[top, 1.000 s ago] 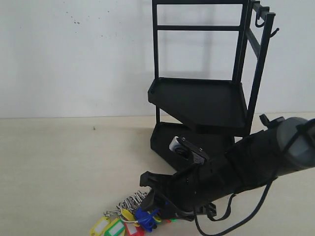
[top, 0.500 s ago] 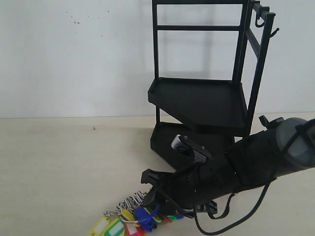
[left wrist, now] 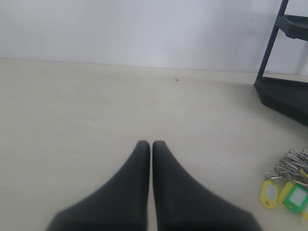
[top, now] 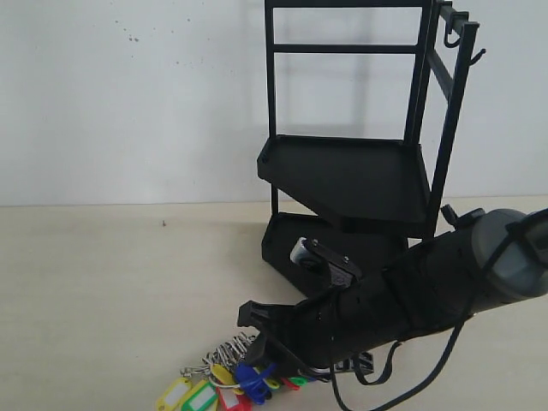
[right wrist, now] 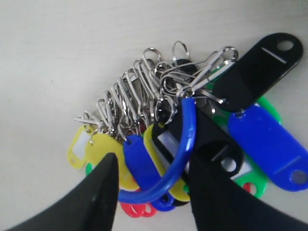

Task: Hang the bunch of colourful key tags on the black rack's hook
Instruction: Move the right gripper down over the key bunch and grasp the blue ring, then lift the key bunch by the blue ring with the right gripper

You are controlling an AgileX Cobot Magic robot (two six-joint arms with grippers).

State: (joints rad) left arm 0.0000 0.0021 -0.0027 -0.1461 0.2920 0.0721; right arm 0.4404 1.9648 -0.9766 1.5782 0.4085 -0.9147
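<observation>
I read the right gripper (right wrist: 152, 161) low over the key tags (right wrist: 167, 142), jaws apart, blue loop (right wrist: 190, 124) between them. Left gripper (left wrist: 151, 144) is closed on nothing.

My exterior camera looks level at the wall (top: 128, 86); the right wrist stares straight down, close. All three views share the colourful key tag bunch (top: 218, 385), at exterior's six o'clock.

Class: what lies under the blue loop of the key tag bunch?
The blue loop lies over a black tag and a small blue tag. The strips of them directly beneath it are covered.
</observation>
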